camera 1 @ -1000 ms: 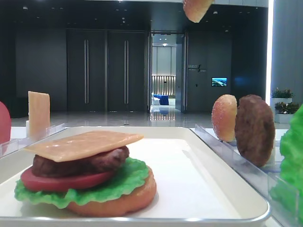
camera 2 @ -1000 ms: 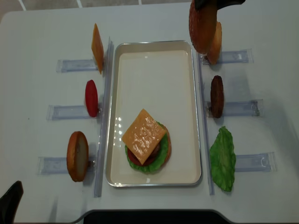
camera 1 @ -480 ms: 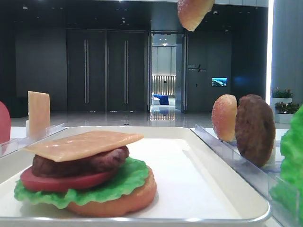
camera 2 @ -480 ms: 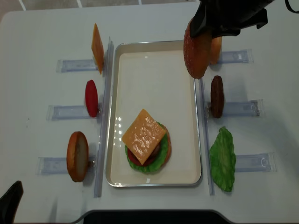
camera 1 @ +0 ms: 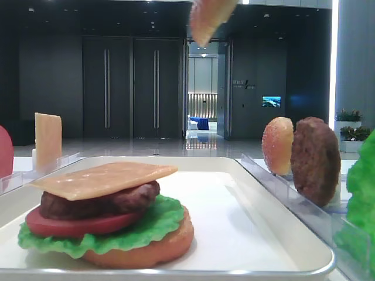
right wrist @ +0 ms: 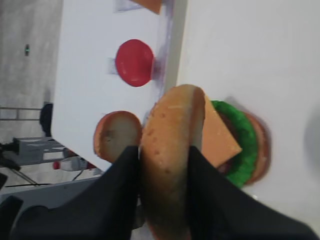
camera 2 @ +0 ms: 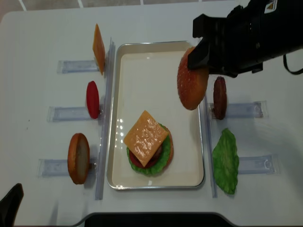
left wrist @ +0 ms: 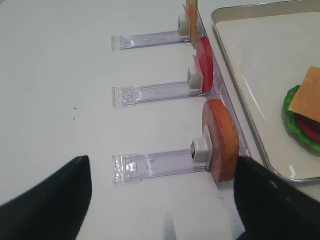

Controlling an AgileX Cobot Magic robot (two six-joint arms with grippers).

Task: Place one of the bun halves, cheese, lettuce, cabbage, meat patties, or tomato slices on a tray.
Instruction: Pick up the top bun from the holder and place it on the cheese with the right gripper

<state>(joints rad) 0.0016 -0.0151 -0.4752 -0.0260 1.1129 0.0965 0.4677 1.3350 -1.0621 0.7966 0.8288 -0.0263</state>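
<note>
My right gripper (camera 2: pixel 198 60) is shut on the large speckled top bun (camera 2: pixel 192 85), which it holds on edge in the air over the right rim of the white tray (camera 2: pixel 151 80). In the right wrist view the black fingers (right wrist: pixel 122 172) press both faces of the bun (right wrist: pixel 172 145). On the tray's near part stands a stack (camera 2: pixel 147 142) of bottom bun, lettuce, tomato, patty and cheese. My left gripper (left wrist: pixel 160 210) is open over bare table at the near left, with nothing between its fingers.
Clear racks flank the tray. The left ones hold a cheese slice (camera 2: pixel 98 47), a tomato slice (camera 2: pixel 93 99) and a bun half (camera 2: pixel 78 158). The right ones hold a patty (camera 2: pixel 219 97) and lettuce (camera 2: pixel 226 161). A small bun half (camera 1: pixel 277 145) stands at the far right.
My right gripper has carried the top bun from the far right corner toward the near side and slightly left, over the tray's right rim. The left arm has not moved.
</note>
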